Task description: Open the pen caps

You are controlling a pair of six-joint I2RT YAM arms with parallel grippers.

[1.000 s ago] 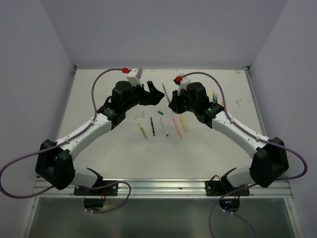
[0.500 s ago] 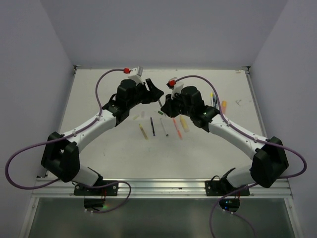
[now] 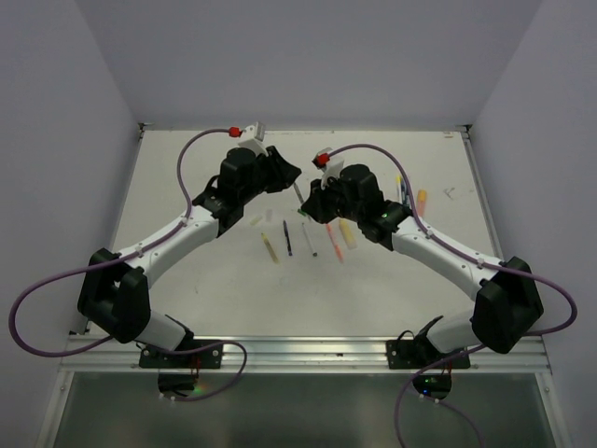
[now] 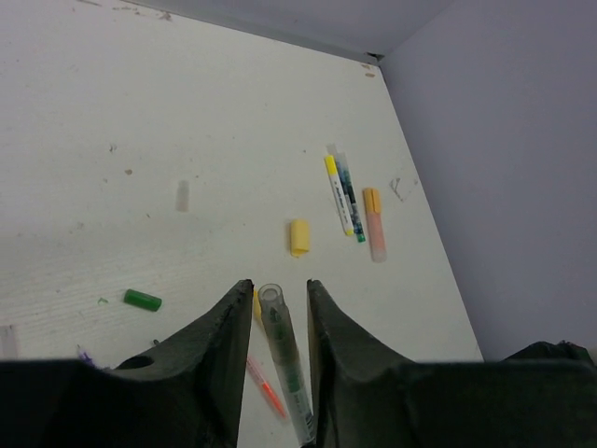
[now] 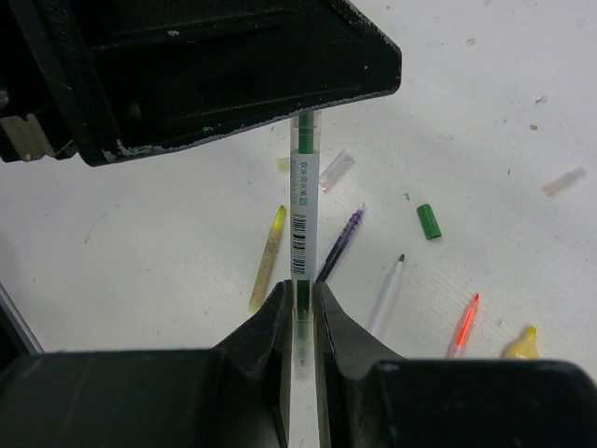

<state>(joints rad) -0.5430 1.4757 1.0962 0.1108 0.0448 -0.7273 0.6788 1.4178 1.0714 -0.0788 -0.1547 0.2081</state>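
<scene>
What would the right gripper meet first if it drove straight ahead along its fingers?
Likely the left gripper, straddling the far end of the clear-barrelled green pen the right gripper holds; gap unclear.

Right wrist view — pen [image 5: 303, 201] top hidden behind left tool [image 5: 303, 93], apparently.

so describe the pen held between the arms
Look over the middle of the table, where the left arm meets the right arm. The pen is clamped in the right jaws, its far end between the left jaws. Only it is lifted and bears a barcode.
</scene>
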